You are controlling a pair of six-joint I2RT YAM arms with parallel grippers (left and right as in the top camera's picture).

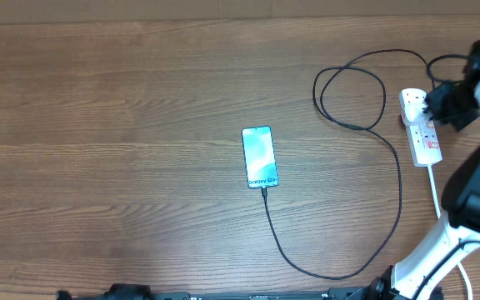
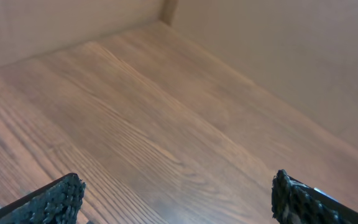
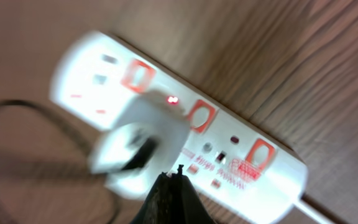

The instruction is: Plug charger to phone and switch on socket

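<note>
You have broad open wood on the counter (image 1: 123,125) to the left of and behind the phone (image 1: 259,157), which lies flat near the middle, well away from every edge. The tight spot is far right. There the socket (image 1: 421,125) sits close to the counter's right side, and your right arm is crowded over it.

The phone is a slim rectangle with a pale cyan screen and small dark lettering at its near end. The charger (image 1: 401,196), a thin black cable, meets that end, sweeps in a wide bow towards you and round to the right, then coils once beside the socket.

The socket is a glossy white strip with red-framed switches (image 3: 199,116) and a small red light (image 3: 171,99) glowing. A blurred pale plug (image 3: 135,149) stands in it.

Your right pincer (image 3: 174,186) hangs just over the strip, tips pinched to a point and holding nothing. Your left pincer (image 2: 176,205) is spread wide above bare grain, with a plain beige wall (image 2: 291,56) close beyond it.
</note>
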